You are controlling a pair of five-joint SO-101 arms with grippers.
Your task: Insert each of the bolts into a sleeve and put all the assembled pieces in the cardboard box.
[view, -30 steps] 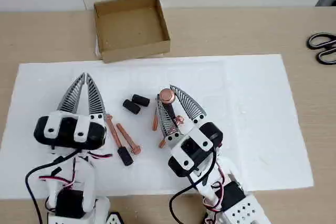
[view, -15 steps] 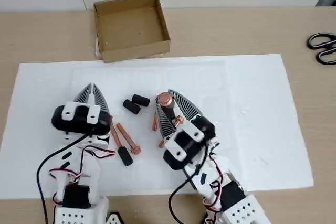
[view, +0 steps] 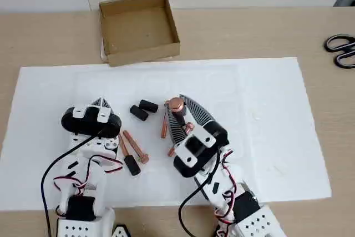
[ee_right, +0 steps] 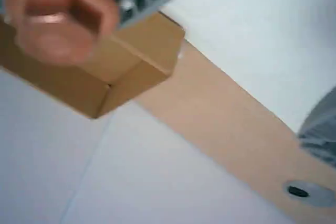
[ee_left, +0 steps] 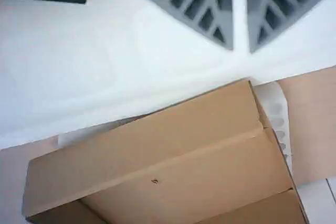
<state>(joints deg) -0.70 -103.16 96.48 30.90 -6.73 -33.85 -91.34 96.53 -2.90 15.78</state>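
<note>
My right gripper (view: 177, 105) is shut on a copper bolt (view: 176, 103) that sits in a black sleeve, head up, above the white sheet. Its blurred head (ee_right: 60, 17) shows close in the right wrist view, with the cardboard box (ee_right: 105, 72) behind it. My left gripper (view: 101, 102) hangs shut and holds nothing, its grey fingers (ee_left: 199, 3) over the sheet facing the box (ee_left: 157, 166). Two loose black sleeves (view: 148, 105) (view: 138, 112) lie between the arms. Loose bolts (view: 135, 146) (view: 165, 126) and a third sleeve (view: 132, 165) lie nearer the arm bases.
The open cardboard box (view: 140, 26) stands at the back, just past the white sheet (view: 266, 98). Scissors (view: 341, 50) lie at the far right on the wooden table. The sheet's right half is bare.
The left arm has pulled back and tipped its gripper up, so the fingers look shorter from above. The right arm shifted slightly, still holding the bolt.
</note>
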